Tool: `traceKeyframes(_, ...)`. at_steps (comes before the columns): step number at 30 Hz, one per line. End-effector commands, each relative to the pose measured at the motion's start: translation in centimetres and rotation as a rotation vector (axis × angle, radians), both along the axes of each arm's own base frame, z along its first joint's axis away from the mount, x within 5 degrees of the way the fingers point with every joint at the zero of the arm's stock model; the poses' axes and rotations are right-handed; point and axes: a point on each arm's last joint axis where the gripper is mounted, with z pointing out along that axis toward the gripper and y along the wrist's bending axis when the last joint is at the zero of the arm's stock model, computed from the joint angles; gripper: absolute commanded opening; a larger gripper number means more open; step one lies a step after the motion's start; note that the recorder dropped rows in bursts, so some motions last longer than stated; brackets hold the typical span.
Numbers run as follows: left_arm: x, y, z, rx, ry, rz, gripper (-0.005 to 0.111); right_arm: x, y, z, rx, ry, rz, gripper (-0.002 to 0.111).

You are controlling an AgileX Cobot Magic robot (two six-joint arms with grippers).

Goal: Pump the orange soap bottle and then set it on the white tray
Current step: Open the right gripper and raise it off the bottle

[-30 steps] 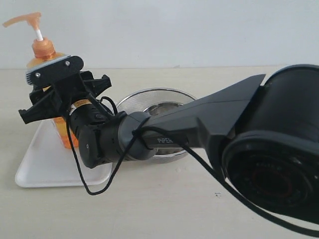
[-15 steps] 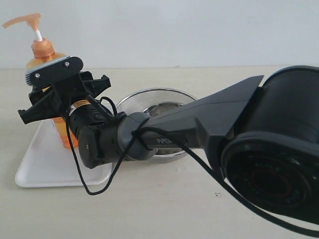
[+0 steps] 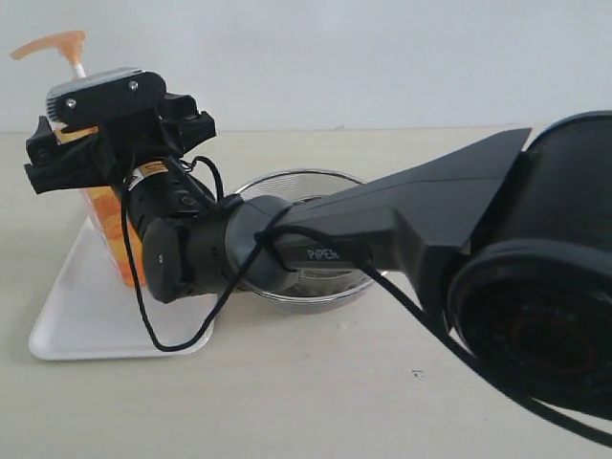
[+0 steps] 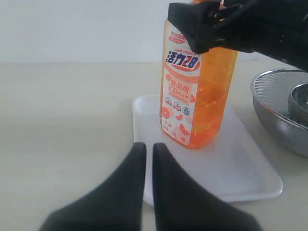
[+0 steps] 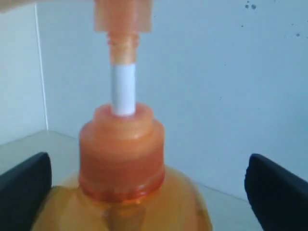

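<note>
The orange soap bottle (image 4: 202,96) stands upright on the white tray (image 4: 240,168), its label facing the left wrist camera. My right gripper (image 3: 91,143) is up at the bottle's shoulder, open. Its two black fingers (image 5: 276,192) sit wide apart on either side of the orange collar (image 5: 122,159), and at least one is clear of the bottle. The white stem and orange pump head (image 3: 53,45) rise above it. My left gripper (image 4: 148,147) is shut and empty, held above the table short of the tray, pointing toward the bottle.
A round metal mesh strainer (image 3: 316,182) with a steel bowl (image 4: 301,101) inside stands just beside the tray, under my right arm (image 3: 382,239). A black cable loops down from the right wrist over the tray (image 3: 86,316).
My right gripper's jaws have spread wider and the gripper has risen along the bottle toward its shoulder. The bottle stays standing on the tray.
</note>
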Motion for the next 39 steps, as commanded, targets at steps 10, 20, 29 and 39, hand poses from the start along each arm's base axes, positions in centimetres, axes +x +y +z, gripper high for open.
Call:
traceKeyframes(10, 0.0, 0.0, -0.1, -0.001, 0.001, 0.000, 0.005, -0.9, -2.0, 7.1, -0.058, 0.173, -0.037, 0.101)
traceKeyframes(20, 0.0, 0.0, -0.1, -0.001, 0.001, 0.000, 0.005, -2.2, -3.6, 10.7, -0.149, 0.273, -0.015, 0.096)
traceKeyframes(29, 0.0, 0.0, -0.1, -0.001, 0.001, 0.000, 0.005, -2.6, -4.1, 11.3, -0.172, 0.320, -0.027, 0.003)
traceKeyframes(39, 0.0, 0.0, -0.1, -0.001, 0.001, 0.000, 0.005, -3.2, -7.8, 12.7, -0.325, 0.272, -0.194, 0.003)
